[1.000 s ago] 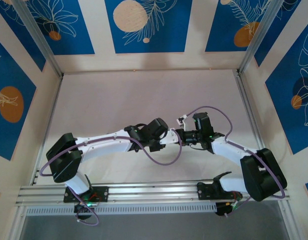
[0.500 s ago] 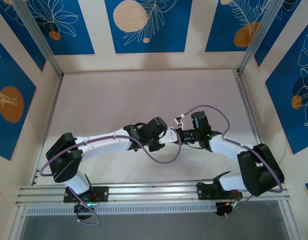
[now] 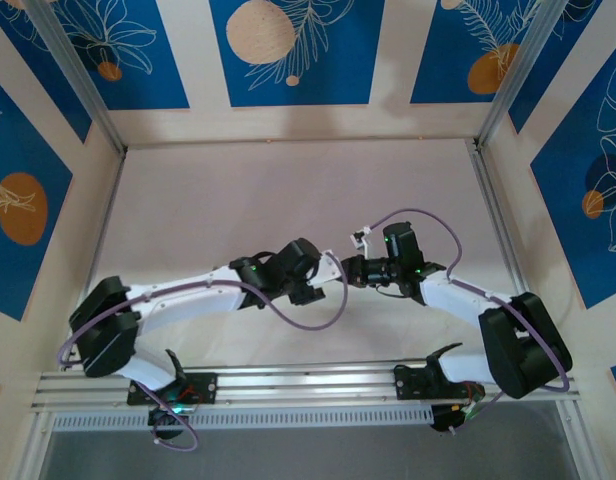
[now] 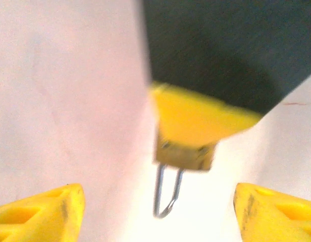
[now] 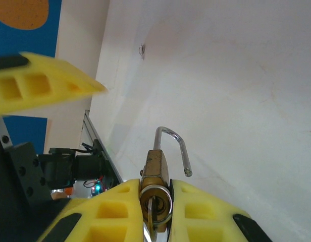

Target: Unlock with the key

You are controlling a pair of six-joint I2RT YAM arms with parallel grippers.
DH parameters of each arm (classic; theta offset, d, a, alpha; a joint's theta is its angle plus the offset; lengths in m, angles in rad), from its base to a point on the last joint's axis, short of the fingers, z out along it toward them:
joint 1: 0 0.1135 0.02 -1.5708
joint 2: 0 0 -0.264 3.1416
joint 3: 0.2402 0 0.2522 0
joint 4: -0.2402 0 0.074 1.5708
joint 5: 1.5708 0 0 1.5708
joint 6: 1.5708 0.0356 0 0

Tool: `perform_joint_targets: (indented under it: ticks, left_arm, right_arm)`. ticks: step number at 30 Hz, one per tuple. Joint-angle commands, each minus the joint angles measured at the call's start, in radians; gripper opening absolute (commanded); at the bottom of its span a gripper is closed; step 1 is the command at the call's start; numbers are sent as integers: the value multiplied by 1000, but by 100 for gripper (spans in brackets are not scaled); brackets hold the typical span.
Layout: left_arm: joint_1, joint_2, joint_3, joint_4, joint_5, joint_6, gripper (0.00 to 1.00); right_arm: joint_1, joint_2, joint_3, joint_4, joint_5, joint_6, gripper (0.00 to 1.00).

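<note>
Right gripper clamped on padlock body to steady it, shackle sprung free; left gripper jaws spread wide, facing it; key seemingly in the keyway between right fingers, unclear

I see a pale tabletop walled by blue leaf-print panels. Near the middle is a brass padlock, one end of its silver shackle free. A metal rail runs along the near edge.
</note>
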Motion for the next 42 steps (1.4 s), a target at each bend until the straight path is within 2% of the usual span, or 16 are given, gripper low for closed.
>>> perform_joint_targets:
  ticks: [1,6,11,16,23,29,42]
  left_arm:
    - [49,-84,-82,110,-128,-142,79]
    - [95,-122,-201,218,-33,-280,80]
    - [181,-122,-241,293,217,-375,83]
    - [212,-97,-233,326,277,-380,84]
    - [212,-40,-219,335,298,-381,84]
    - [229,-33,-237,376,265,-404,83]
    - [248,7,-266,485,126,-441,80]
  right_arm:
    - [-7,-26,33,-5,7,19,12]
    - [-8,-29,36,37,-14,84,11]
    - [-3,-29,29,88,-44,147,12]
    - [4,-37,19,109,-38,181,11]
    - [9,-46,13,145,-43,226,10]
    - [10,-61,12,146,-53,238,10]
    - [10,-80,3,135,-64,276,10]
